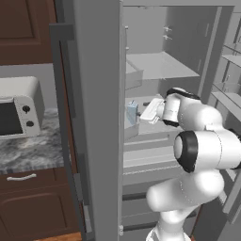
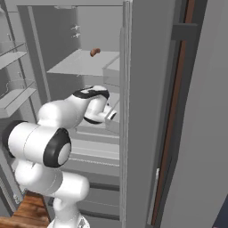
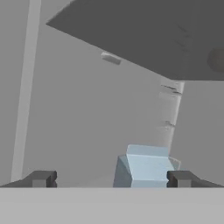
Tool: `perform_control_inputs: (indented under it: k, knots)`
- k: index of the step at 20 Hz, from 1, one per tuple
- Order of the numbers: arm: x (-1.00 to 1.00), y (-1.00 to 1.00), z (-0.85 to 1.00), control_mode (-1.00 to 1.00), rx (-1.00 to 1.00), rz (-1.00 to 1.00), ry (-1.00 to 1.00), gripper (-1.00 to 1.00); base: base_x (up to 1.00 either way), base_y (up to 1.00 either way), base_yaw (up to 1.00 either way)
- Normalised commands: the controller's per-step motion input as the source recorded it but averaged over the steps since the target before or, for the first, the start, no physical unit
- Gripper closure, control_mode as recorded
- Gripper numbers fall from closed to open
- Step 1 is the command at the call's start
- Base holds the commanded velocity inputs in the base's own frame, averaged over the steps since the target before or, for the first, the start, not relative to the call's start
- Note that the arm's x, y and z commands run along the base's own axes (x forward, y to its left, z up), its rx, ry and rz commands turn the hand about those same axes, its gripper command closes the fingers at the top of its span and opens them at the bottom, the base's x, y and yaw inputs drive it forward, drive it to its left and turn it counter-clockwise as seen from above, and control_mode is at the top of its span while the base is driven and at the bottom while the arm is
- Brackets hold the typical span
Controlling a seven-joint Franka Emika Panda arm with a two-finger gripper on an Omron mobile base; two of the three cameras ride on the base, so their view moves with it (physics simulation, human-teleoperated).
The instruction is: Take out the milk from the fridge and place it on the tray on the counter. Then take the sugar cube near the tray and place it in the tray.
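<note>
Gripper (image 3: 111, 179) is sitting released inside the fridge (image 1: 96, 94), fingertips (image 3: 41, 178) spread wide, nothing between them. Milk (image 3: 144, 168) is showing in the hand view just ahead, closer to the right-hand tip than the left; cannot tell whether that tip is touching it.

Left base view is giving the wider picture: milk (image 1: 132, 113) is standing upright on a fridge shelf (image 1: 160, 66) level, just beside the hand, partly cut off by the door edge. That view is also showing the counter (image 1: 28, 150) left of the fridge with a microwave (image 1: 19, 110) on it, over brown cabinets (image 1: 33, 202).

Right base view is hiding the milk behind the door edge, but it is showing a small brown item (image 2: 95, 52) lying on the upper shelf, and door racks (image 2: 15, 95) at the left. Arm (image 2: 58, 133) is reaching in at mid-shelf height.
</note>
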Motion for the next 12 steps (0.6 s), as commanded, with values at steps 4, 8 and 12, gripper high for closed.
perform_control_inputs:
  k: [4,8,12]
  knots:
    - [0.27,0.0,-0.13,-1.0,0.0,0.01,0.0,-1.0,0.0,0.0,0.0]
    - [0.17,0.0,-0.07,-1.0,0.0,0.04,0.0,-1.0,0.0,0.0,0.0]
    - [0.27,0.0,-0.16,-1.0,0.0,0.07,0.01,-1.0,0.0,0.0,0.0]
